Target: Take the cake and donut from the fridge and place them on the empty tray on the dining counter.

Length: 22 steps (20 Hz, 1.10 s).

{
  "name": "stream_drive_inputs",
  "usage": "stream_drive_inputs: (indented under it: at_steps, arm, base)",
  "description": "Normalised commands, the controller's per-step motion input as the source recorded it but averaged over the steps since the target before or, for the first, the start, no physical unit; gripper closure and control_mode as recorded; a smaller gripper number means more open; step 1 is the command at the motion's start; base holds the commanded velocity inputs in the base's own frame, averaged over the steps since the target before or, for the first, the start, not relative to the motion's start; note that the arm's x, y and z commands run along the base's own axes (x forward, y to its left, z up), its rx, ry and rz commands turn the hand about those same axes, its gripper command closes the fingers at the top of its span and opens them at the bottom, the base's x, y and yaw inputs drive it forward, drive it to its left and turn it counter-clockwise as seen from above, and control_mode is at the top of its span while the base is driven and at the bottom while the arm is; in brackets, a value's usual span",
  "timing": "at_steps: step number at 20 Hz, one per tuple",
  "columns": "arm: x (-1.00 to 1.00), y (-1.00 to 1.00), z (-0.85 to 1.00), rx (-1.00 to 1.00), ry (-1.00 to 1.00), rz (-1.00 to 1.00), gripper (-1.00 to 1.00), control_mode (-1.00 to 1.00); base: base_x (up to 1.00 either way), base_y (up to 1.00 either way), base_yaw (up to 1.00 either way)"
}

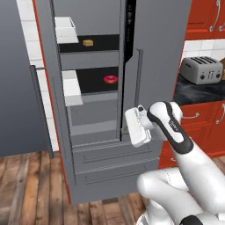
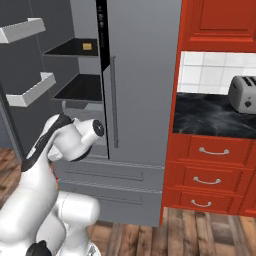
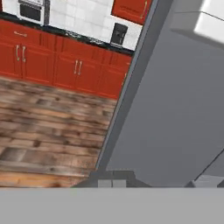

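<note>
With the fridge [image 1: 101, 145] door open, the gripper [image 1: 137, 127], fingers pressed together and empty, should spread before reaching up-left for the donut [image 1: 110, 79] or cake [image 1: 88, 42].

The white arm is seen rising from the lower right in the left base view, bent sharply at the elbow and folded back on itself. The forearm, with its dark joint band, is angled up and to the left, and the hand is turned sideways at roughly mid height. The gripper [image 1: 132, 127] is pointed off to the left, away from the camera. In the hand view the two dark finger tips [image 3: 112, 178] are seen pressed right together at the bottom, so the jaws are fully closed with nothing held between them.
</note>
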Motion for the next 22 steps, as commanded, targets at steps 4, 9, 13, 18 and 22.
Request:
stream_drive_inputs:
  at_steps: [4, 9, 13, 18, 22]
  arm:
    - [0.01, -0.28, 0.26, -0.44, -0.03, -0.14, 1.00, -1.00]
    - [0.06, -0.41, 0.20, -0.44, -0.02, -0.14, 1.00, -1.00]
    - [0.05, -0.47, 0.21, -0.40, -0.04, -0.24, 1.00, -1.00]
    - [0.10, -0.46, 0.29, -0.34, -0.07, -0.25, 1.00, -1.00]
    - [0.24, -0.34, 0.31, -0.35, -0.09, -0.14, 1.00, -1.00]
  base:
    - [0.00, 0.00, 0.00]
    - [0.00, 0.00, 0.00]
    - [0.00, 0.00, 0.00]
    - [0.00, 0.00, 0.00]
    - [0.00, 0.00, 0.00]
